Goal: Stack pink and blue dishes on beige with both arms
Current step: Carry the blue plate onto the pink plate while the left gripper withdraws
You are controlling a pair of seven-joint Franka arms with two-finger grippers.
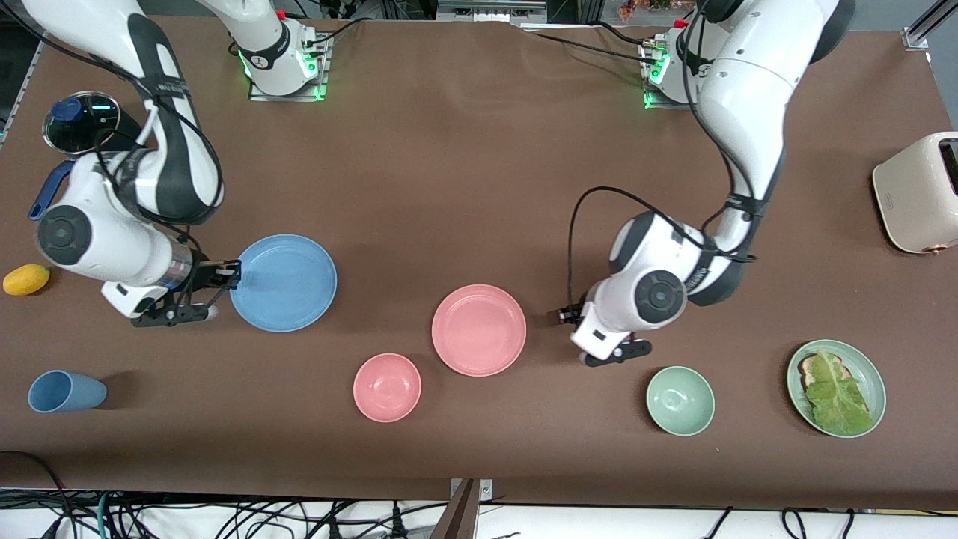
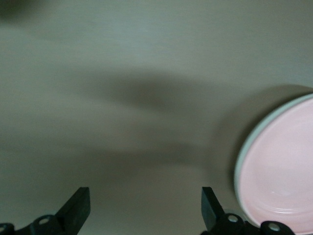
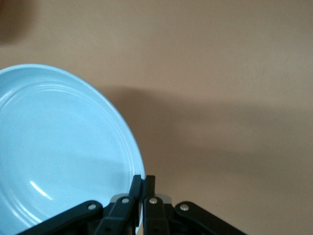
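The blue plate (image 1: 284, 282) is held up above the brown table toward the right arm's end. My right gripper (image 1: 230, 274) is shut on its rim at the edge nearest that arm; in the right wrist view the fingers (image 3: 138, 185) pinch the rim of the blue plate (image 3: 58, 152). The pink plate (image 1: 479, 329) lies flat near the table's middle. My left gripper (image 1: 560, 317) stands open just beside it, well above the table and apart from the rim. In the left wrist view the left gripper (image 2: 145, 203) holds nothing, with the pink plate (image 2: 283, 169) off to one side. The beige plate is out of view.
A pink bowl (image 1: 387, 387) sits nearer the camera than the pink plate. A blue cup (image 1: 66, 391), a yellow fruit (image 1: 26, 279) and a glass lid (image 1: 81, 122) lie at the right arm's end. A green bowl (image 1: 680, 400), a green plate of toast and lettuce (image 1: 836, 387) and a cream toaster (image 1: 919, 192) are at the left arm's end.
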